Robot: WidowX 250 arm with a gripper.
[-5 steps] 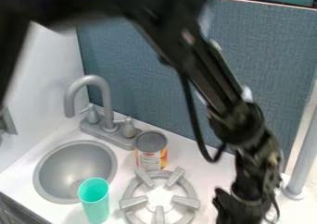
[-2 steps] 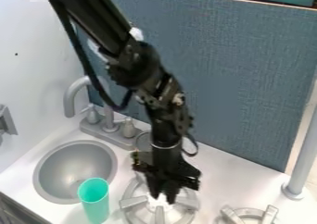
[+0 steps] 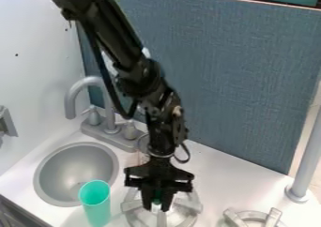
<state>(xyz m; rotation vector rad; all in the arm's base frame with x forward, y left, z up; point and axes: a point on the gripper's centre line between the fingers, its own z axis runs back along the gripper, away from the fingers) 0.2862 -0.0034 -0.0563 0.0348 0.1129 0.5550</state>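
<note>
So the end effector (image 3: 156, 206) is seen hanging nose-down right over the near-left stove burner (image 3: 132, 205), fingers parted with a gap between the tips, so it reads as open. A bit of green can be made out higher up between them, but what it is can't be told. The burner is pretty much straight below; whether it's being touched can't be made out either. The teal cup (image 3: 95, 207) is found off to the left in the camera view, near but clear of the fingers, stood upright on the counter (image 3: 225, 174) by the sink (image 3: 75, 170), long axis vertical, mouth up, so it's separated from the fingers sideways. The can (image 3: 143, 142) is partly hidden behind the wrist, also upright, set toward the back by the faucet (image 3: 108, 99).
</note>
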